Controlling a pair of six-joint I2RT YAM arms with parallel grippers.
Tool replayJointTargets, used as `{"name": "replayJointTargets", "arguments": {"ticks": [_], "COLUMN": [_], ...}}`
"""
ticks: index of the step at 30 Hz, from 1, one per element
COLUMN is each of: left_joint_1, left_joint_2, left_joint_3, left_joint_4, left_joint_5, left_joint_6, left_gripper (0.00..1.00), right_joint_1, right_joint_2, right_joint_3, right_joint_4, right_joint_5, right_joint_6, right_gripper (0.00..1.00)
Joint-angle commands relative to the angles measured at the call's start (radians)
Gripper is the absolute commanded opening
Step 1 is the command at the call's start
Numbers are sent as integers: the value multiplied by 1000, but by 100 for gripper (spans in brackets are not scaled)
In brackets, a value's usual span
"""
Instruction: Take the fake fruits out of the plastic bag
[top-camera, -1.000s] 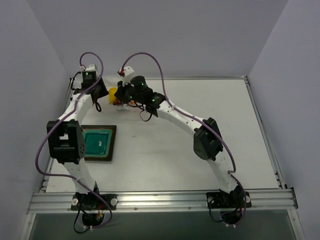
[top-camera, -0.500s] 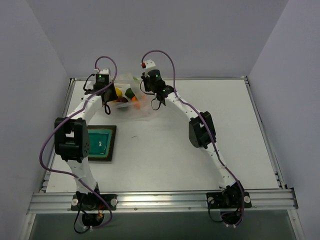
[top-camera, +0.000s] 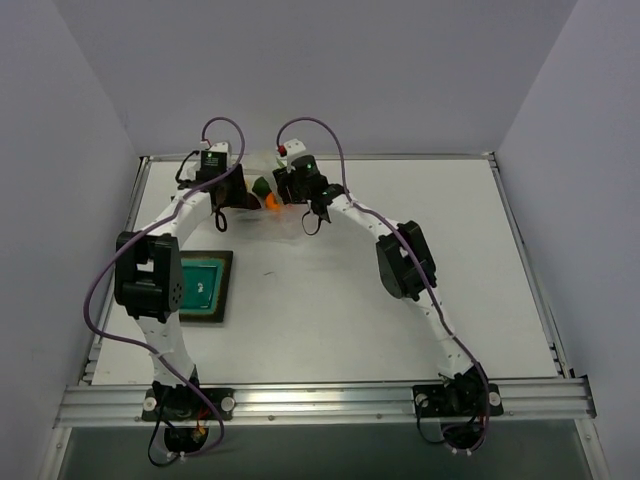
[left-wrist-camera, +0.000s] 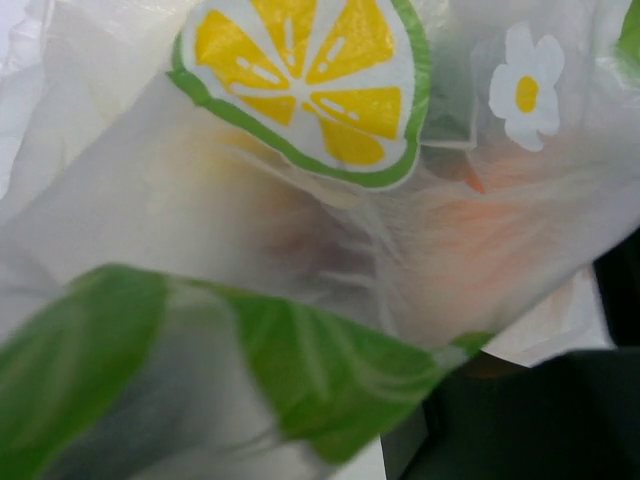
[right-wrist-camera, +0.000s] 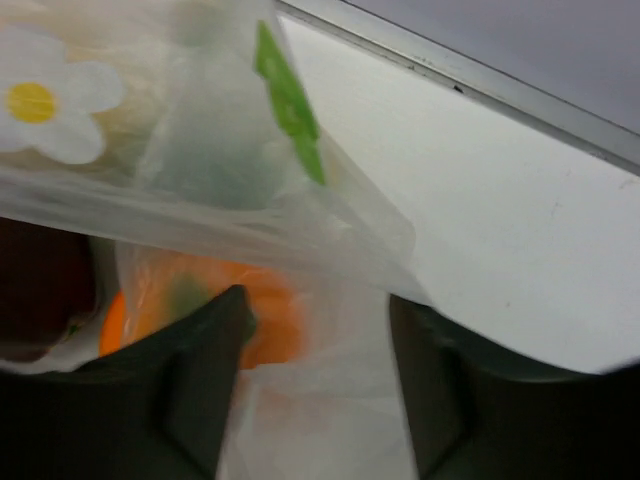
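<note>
Right pincer (right-wrist-camera: 318, 385) stands apart astride the plastic bag (right-wrist-camera: 200, 190); left pincer (top-camera: 226, 194) — I cannot tell. Risk — film slips out, orange fruit (right-wrist-camera: 268, 322) trapped inside.

The plastic bag (left-wrist-camera: 300, 250) fills the left wrist view, blurred and cut off on every side, its fake fruits (left-wrist-camera: 490, 240) only orange and dark smudges behind the film, and from above the two arms (top-camera: 190, 205) hide most of it.
</note>
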Motion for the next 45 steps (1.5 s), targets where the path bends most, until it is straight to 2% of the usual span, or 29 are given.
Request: {"name": "replayJointTargets", "arguments": {"ticks": [1,4,9,12,13,15,16,17,21,23,24,25,26,28,30,32,35,36,37,38,40,41,45], "left_joint_1": [-10,-10,-10,-10,-10,-12,-12,-12,-12,-13,-12,-12,-13,-15,-22,-27,-48,-53,-59,-64,-67,-68,-68], "left_joint_2": [-30,-31,-37,-40,-40,-45,-46,-48,-48,-42,-39,-37,-33,-28,-20,-13,7,12,16,19,12,0,-36], "left_joint_3": [42,38,35,32,31,29,29,28,26,28,28,28,28,26,26,28,41,48,55,52,29,19,-24], "left_joint_4": [0,0,3,6,8,9,8,11,12,14,15,15,12,11,5,-11,-55,-69,-96,-110,-130,-136,-185], "left_joint_5": [10,10,7,8,10,14,16,16,19,25,27,28,27,23,14,10,-21,-27,-27,-33,-41,-41,-39], "left_joint_6": [5,0,-4,-7,-10,-10,-10,-9,-10,-12,-12,-12,-12,-7,-4,-3,2,3,0,0,0,-3,-9], "left_gripper": [51,50,50,51,51,50,51,51,50,50,50,49,49,48,46,43,32,26,18,3,2,2,2], "right_joint_1": [3,10,46,84,92,102,104,104,101,93,87,78,72,52,35,18,9,6,6,4,1,-3,-19], "right_joint_2": [-240,-352,-461,-489,-477,-450,-414,-398,-331,-274,-251,-221,-208,-165,-115,-79,-23,-12,-1,-1,-12,-15,-18], "right_joint_3": [-95,-161,-278,-305,-305,-279,-266,-252,-194,-137,-114,-98,-85,-65,-28,12,41,53,54,46,8,-3,-41], "right_joint_4": [31,26,26,27,29,27,24,23,26,11,-2,-11,-9,-11,-11,-11,-9,-9,-2,7,49,61,78], "right_joint_5": [-12,-42,-57,-65,-101,-118,-121,-124,-167,-196,-195,-187,-146,-112,-100,-83,-37,-39,-52,-57,-107,-127,-213], "right_joint_6": [-48,-68,-70,-65,-59,-36,-27,-19,-13,-13,-13,-13,-13,-13,-13,-13,14,34,45,54,88,103,194], "right_gripper": [62,70,70,60,48,37,20,17,17,25,34,54,60,70,70,64,44,37,23,18,5,1,0]}}
